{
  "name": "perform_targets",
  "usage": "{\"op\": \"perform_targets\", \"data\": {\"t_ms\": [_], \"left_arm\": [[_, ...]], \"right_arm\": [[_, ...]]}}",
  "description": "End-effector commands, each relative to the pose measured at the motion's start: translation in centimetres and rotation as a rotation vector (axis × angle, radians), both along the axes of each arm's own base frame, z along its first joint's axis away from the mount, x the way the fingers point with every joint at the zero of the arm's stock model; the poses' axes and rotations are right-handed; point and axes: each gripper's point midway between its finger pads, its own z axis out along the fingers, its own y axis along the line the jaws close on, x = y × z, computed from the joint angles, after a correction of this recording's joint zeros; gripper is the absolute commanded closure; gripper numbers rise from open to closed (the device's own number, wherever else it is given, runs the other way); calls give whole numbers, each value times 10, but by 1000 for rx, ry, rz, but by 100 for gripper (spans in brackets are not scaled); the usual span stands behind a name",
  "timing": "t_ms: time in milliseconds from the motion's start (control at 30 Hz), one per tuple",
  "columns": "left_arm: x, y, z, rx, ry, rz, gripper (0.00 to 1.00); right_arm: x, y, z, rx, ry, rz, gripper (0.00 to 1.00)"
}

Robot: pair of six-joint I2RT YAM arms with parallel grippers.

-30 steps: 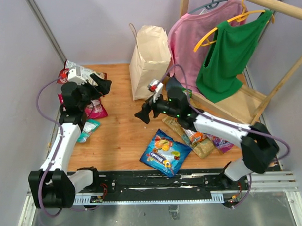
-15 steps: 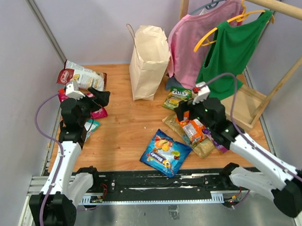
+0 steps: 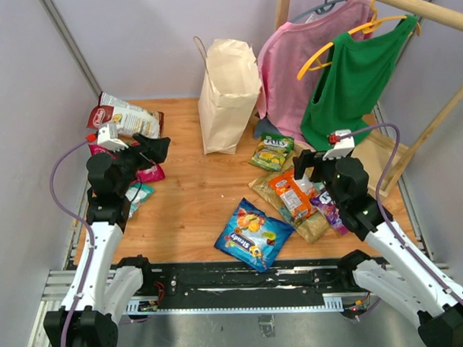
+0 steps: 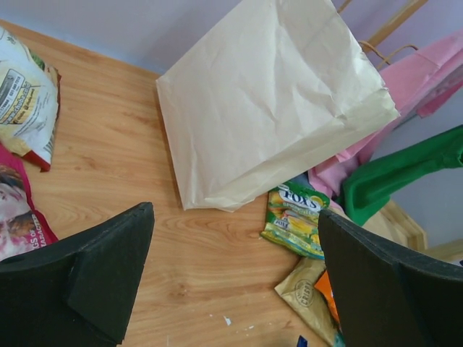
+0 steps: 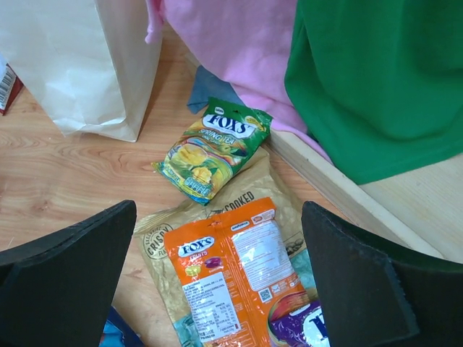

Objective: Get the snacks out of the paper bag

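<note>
left fingers (image 4: 87,282) wide, empty | right fingers (image 5: 65,289) wide, empty | paper bag (image 3: 229,94) upright on table (image 3: 190,194) | out of bag: green packet (image 3: 272,151), orange packet (image 3: 291,193) to its right, blue packet (image 3: 253,235) in front, red-white packet (image 3: 123,116) to its left | bag's inside hidden, likely near done

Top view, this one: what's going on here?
The paper bag stands upright at the back of the table. Snack packets already lie out: the orange packet and green packet on the right, the blue packet mid-table, the red-white packet and magenta packet on the left. Neither arm holds anything: the left gripper and right gripper are both open above their piles. What is left inside the bag cannot be seen.
</note>
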Motion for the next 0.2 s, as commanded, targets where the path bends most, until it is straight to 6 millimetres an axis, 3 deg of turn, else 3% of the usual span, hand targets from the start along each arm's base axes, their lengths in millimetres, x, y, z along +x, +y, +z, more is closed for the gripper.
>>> {"op": "perform_targets", "data": {"t_ms": [0,167], "left_arm": [[-4,-2,16,8,-53,-22,0],[-4,-2,18,18,-55,-21,0]], "right_arm": [[0,-14,-6,17,14,-76,2],[3,-6,-4,32,9,-48,2]]}}
